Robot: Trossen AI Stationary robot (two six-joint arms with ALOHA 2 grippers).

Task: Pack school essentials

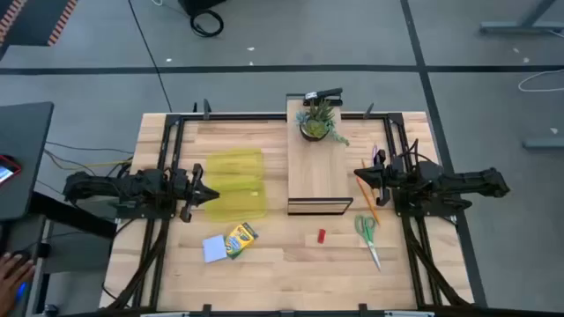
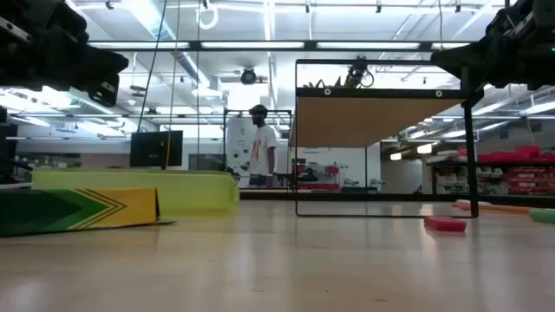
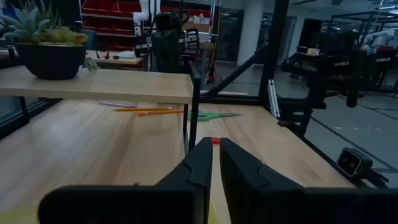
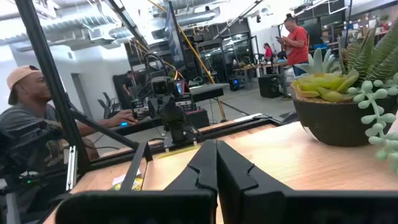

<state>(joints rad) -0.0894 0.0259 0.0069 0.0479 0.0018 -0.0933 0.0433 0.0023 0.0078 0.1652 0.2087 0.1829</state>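
Nothing packed yet, looks like the start: nearest the front edge of the tabletop (image 1: 291, 264) lie the pale blue notepad (image 1: 214, 248) touching the crayon box (image 1: 240, 239), then the red block (image 1: 322, 235) and green-handled scissors (image 1: 367, 234), with the orange pencil (image 1: 367, 197) and thin purple pen (image 1: 377, 163) farther back by the right arm. Mid-table, left tool (image 1: 204, 195) is clenched and empty over the yellow case (image 1: 234, 183), right tool (image 1: 360, 174) clenched and empty beside the raised shelf (image 1: 319, 180) holding the potted plant (image 1: 317, 120). Next move likely calls for opening a tool and reaching down onto one item; no writing readable, crayon box print too small.
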